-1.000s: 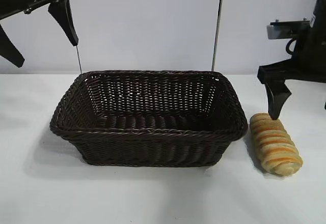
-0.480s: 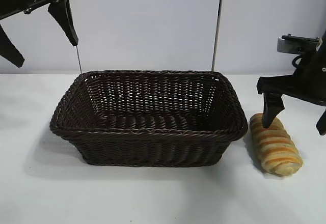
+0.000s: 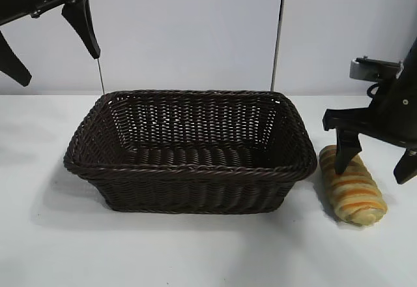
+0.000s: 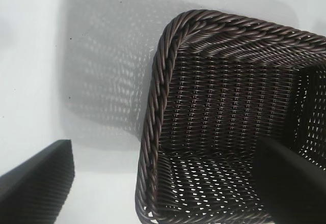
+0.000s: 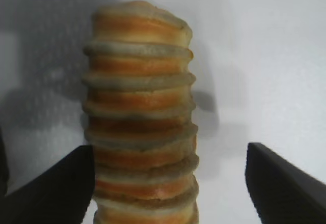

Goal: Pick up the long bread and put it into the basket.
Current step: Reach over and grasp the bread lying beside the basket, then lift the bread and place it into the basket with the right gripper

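Right gripper (image 3: 373,162) spread astride the golden-yellow ridged long bread (image 3: 352,186) at lower right, not yet pinching; loaf likely light, soft: grip mid-length, gently; left gripper (image 3: 51,44) spread, parked upper left.

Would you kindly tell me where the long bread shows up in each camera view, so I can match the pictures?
Exterior view: the long bread lies on the table at lower right, right of the basket, between the right end effector fingers.
Left wrist view: not in it; only the basket corner shows.
Right wrist view: it fills the centre, running top to bottom.
Shared landmark: the white table, seen in all three.
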